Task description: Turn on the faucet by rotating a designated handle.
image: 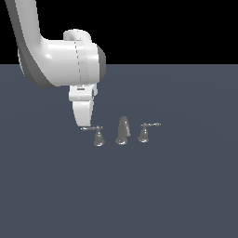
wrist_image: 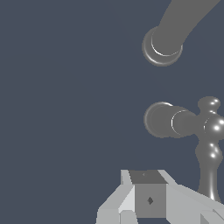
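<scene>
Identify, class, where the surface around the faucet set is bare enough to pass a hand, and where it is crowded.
Bare: the wide floor in front of the set, and the stretch beyond the right-hand handle toward the exterior view's right. Crowded: the row itself, narrow gaps beside the spout, and the designated handle, where the gripper hangs at its lever.

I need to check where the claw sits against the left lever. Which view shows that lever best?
The wrist view: the lever fills the frame edge, close beside the claw. The exterior view shows the lever tiny, its tip at the claw, contact unclear.
</scene>
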